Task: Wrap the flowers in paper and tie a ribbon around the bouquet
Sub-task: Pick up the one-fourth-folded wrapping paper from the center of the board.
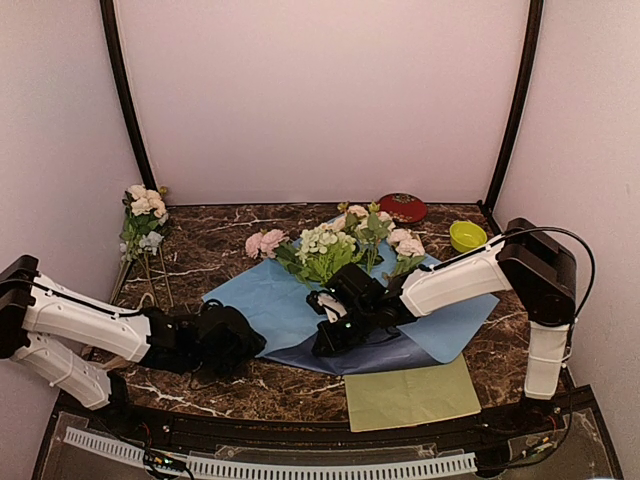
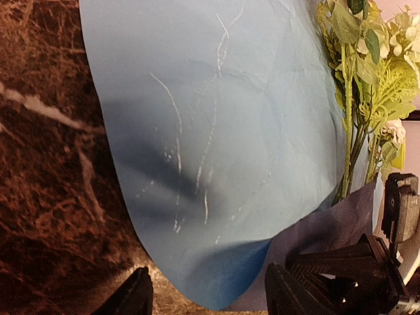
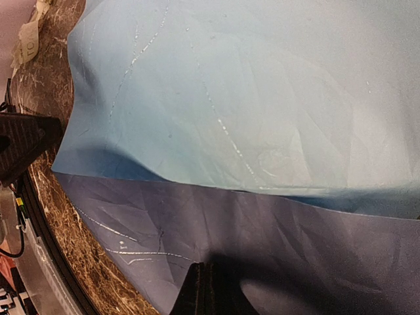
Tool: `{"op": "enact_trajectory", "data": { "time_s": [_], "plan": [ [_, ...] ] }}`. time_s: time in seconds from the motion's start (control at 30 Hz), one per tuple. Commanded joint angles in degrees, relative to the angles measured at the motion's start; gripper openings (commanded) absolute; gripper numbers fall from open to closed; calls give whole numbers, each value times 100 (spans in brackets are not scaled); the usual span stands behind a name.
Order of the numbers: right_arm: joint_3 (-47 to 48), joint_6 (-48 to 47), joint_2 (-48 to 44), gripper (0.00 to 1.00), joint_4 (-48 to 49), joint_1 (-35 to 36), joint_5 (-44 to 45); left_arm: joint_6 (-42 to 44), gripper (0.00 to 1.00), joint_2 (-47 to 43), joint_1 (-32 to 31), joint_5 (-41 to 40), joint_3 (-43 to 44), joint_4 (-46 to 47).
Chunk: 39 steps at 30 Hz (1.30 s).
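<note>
The paper [image 1: 290, 300] lies spread in the middle, light blue face up, with a dark navy flap [image 3: 262, 243] showing along its near edge. The flowers [image 1: 330, 250] lie across its far part, stems [image 2: 348, 164] pointing toward me. My left gripper [image 2: 210, 298] is open at the paper's near-left corner, and the rounded corner sits loose between its fingers [image 2: 134, 295]. My right gripper [image 3: 210, 285] is shut, its tips low over the navy flap; whether paper is pinched between them does not show. A bit of the beige lettered ribbon [image 3: 27, 41] peeks in at the table's edge.
A second bunch of flowers [image 1: 143, 215] stands at the back left by the wall. A red dish [image 1: 403, 207] and a yellow-green bowl [image 1: 467, 236] sit at the back right. A yellow-green sheet [image 1: 410, 393] lies at the front right, close to the paper.
</note>
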Motion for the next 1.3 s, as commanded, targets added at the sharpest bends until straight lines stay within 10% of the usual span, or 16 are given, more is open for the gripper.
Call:
{"op": "enact_trajectory", "data": {
  "time_s": [0.0,0.27,0.6,1.27],
  "plan": [
    [-96,2,-27,0,-186,1,55,-462,61,190,-99,275,-46,152],
    [-168,-34,-73,0,-220,1,74,-1029,64,1374,-249,671,-80,1498],
    [-149,-54,-112,0,-241,1,99,-1154,64,609,-376,231,93,-64],
    [-169,-82,-153,0,-291,1,65,-1573,67,1280,-707,-584,409,-79]
  ]
}}
